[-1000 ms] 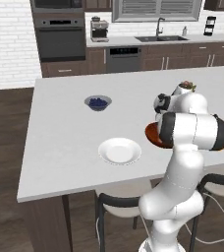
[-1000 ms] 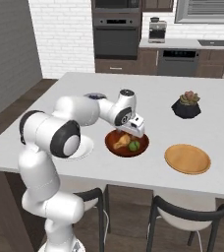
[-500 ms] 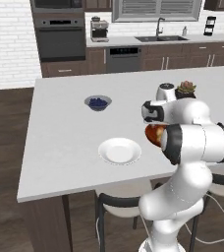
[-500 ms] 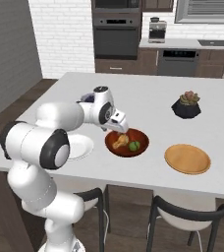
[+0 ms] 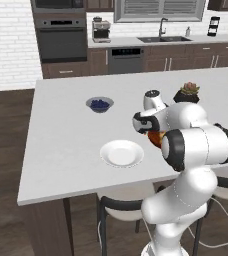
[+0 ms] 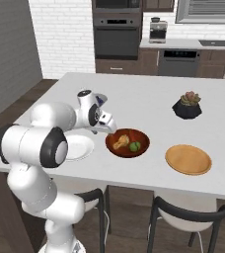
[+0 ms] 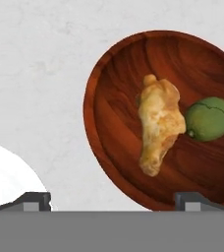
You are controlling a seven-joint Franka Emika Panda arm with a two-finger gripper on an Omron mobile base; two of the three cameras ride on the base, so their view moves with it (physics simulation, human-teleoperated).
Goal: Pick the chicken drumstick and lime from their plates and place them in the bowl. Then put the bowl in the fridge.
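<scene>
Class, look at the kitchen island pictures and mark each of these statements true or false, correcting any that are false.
1. The chicken drumstick and the lime both lie in the bowl. True.
2. The hand is clamped on the lime. False: its fingers stand open and hold nothing.
3. The white plate has food on it. False: it carries nothing.
4. The wooden plate lies on the counter beside the bowl, with nothing on it. True.
5. The succulent pot sits inside the bowl. False: it stands apart, further back on the counter.
</scene>
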